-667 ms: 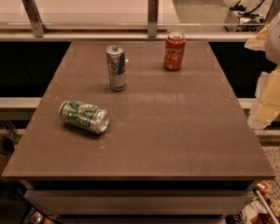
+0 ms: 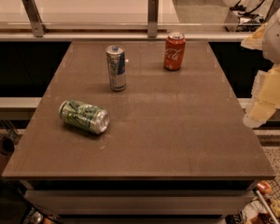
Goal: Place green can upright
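change over the last moment is slight in the camera view. the green can (image 2: 84, 116) lies where it lay, on its side near the front left of the table (image 2: 177, 139), one silver end turned toward the front right. the blue can (image 2: 116, 68) and red can (image 2: 174, 51) stand unmoved toward the back. only the gripper (image 2: 263, 101) seems to have eased a little inward. it hangs at the right edge of the view, just beyond the table's right rim, and touches nothing. whether it is open or closed i cannot tell.

for the task this means nothing is done yet: the green can is untouched and not upright, and this looks like the start of the approach. the green can is well apart from the gripper, across the table to its left and a bit nearer the front, with bare tabletop between them. the two standing cans sit behind that line, so a reach straight across should clear them.
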Available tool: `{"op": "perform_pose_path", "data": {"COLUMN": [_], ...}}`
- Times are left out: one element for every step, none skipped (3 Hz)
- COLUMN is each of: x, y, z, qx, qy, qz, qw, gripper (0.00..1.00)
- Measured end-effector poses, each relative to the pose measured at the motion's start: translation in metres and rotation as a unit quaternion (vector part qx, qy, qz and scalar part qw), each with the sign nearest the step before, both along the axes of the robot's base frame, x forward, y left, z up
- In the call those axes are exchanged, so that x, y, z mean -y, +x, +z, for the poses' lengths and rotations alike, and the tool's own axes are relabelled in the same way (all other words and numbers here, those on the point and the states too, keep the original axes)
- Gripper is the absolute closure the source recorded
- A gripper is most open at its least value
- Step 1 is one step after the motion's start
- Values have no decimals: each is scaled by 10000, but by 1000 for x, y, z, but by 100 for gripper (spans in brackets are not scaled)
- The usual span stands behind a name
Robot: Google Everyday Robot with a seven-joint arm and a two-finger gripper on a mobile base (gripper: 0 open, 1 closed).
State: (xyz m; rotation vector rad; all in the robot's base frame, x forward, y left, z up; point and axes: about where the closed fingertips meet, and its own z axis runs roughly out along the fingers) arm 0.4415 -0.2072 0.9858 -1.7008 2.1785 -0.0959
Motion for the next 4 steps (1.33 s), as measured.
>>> {"op": "perform_pose_path", "data": {"x": [-22,-56,-96,-140], "y": [5,4,3,-3], "z": [-4,-10,-21,-28], "qx": [10,35,36,76], "qy": [302,572,807,778], "qz": [112,170,177,193], "qw": [9995,9982,9966,9968], "gripper": [0,0,0,0]}}
